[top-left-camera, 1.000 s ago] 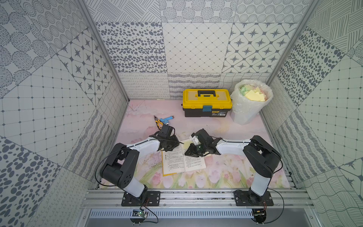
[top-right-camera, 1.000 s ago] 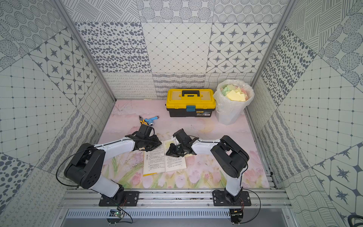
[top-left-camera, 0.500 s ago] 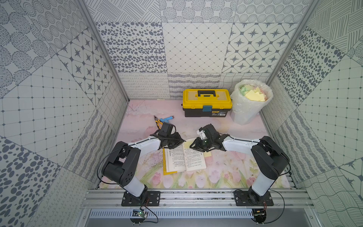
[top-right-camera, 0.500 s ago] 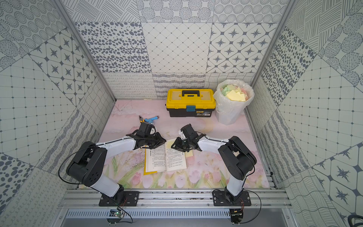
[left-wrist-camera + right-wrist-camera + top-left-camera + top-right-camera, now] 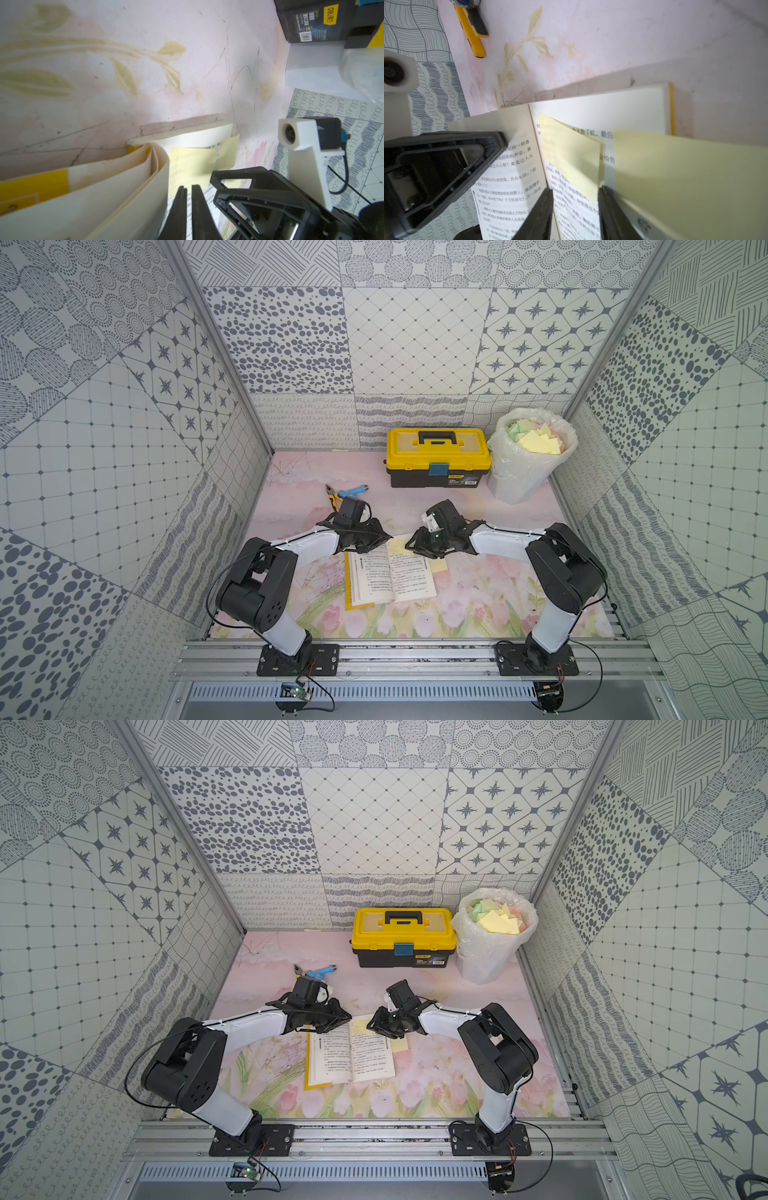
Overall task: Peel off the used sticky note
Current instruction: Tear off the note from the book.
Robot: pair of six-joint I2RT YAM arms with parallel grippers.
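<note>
Floral mat (image 5: 457,510) w/ open book (image 5: 374,585); L gripper (image 5: 188,186) closed above page, R gripper (image 5: 575,189) jaws apart astride lifted sticky note (image 5: 571,149).

patterned tile walls (image 5: 407,344), pink floral floor (image 5: 299,489)

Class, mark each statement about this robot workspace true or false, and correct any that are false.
1. The book lies open on the table. True.
2. The yellow toolbox has its lid raised. False: the lid is down.
3. The lined bin holds coloured paper notes. True.
4. The right gripper is clamped shut. False: its jaws stand apart, with the sticky note's edge between them.
5. The left gripper is shut. True.
6. The pliers lie on the book. False: they lie on the table, apart from the book.
</note>
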